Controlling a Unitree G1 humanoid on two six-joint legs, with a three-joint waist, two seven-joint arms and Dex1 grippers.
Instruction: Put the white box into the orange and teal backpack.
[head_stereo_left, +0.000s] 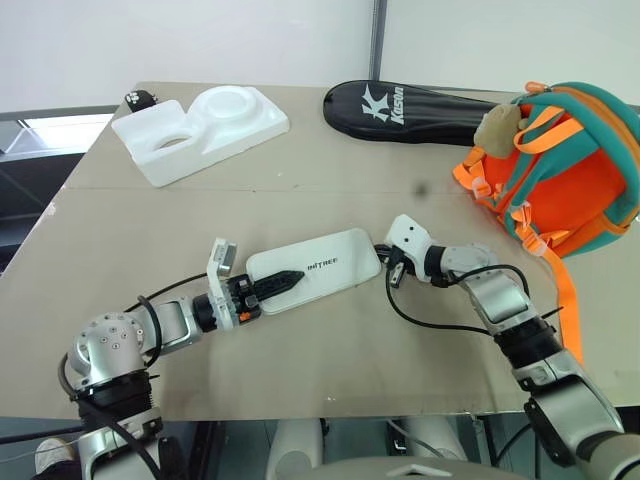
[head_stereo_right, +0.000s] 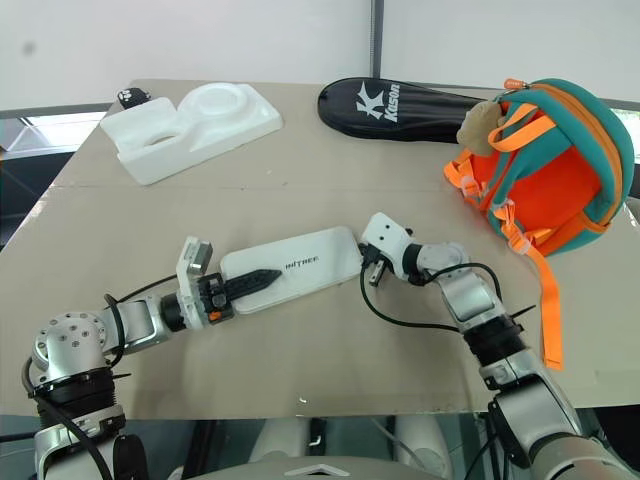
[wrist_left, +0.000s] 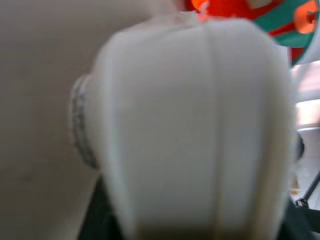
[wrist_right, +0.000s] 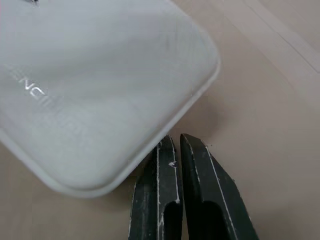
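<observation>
- the white box (head_stereo_left: 315, 268) lies tilted on the table (head_stereo_left: 300, 370), its left end raised, nearer me than the orange and teal backpack (head_stereo_left: 570, 170), which sits well apart at the far right.
- my left gripper (head_stereo_left: 272, 284) has one black finger over the box's lid at its left end; whether it's clamped yet, i cannot tell.
- my right gripper (wrist_right: 175, 150) is closed, its tips against the box's right edge.
- i'd say we're early: box not fully lifted, the carry and insertion all remain.
</observation>
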